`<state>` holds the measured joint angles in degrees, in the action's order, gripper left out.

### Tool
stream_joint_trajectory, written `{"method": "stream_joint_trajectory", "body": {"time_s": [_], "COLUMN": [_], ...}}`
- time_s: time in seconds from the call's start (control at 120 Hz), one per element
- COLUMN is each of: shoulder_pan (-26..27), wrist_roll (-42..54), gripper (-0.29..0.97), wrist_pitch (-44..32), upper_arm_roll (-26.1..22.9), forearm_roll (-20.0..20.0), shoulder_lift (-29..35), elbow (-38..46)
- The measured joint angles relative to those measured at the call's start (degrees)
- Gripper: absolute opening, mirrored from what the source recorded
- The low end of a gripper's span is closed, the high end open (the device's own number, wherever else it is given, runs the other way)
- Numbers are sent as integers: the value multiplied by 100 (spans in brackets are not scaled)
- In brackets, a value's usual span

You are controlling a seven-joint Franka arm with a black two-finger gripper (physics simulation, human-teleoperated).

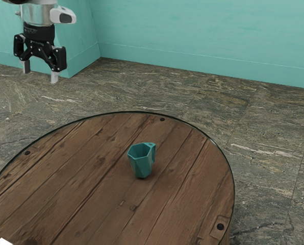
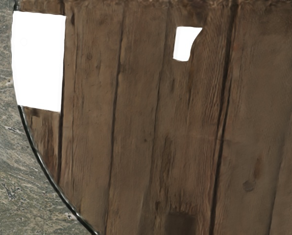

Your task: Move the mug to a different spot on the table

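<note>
At the exterior view's left, your gripper [image 1: 40, 72] hangs high, its two black fingers spread apart with nothing between them. Further right, the mug [image 1: 142, 159] stands upright near the middle of the round table [image 1: 65, 204], well apart from the gripper. It's teal and faceted, with an angular rim. The table is weathered dark planks with a thin black edge, and mottled stone floor [image 1: 264, 127] surrounds it. Your wrist view shows a flat white rectangle [image 2: 38, 61] beside that edge.
</note>
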<state>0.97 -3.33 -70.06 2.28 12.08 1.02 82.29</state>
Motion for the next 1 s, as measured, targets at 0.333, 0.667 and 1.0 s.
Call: {"method": "stream_joint_trajectory", "body": {"time_s": [0.333, 0.667, 1.0], "shoulder_pan": [222, 268, 294], "wrist_roll": [-334, -659, -399], "gripper": [68, 68, 68], "wrist_pitch": [-1360, -2309, -2734], "upper_arm_roll": [-113, -484, -1010], "forearm_roll": [-702, -919, -264], "shoulder_lift": [-1702, -3663, -4223], "elbow": [-275, -1110, -1449]}}
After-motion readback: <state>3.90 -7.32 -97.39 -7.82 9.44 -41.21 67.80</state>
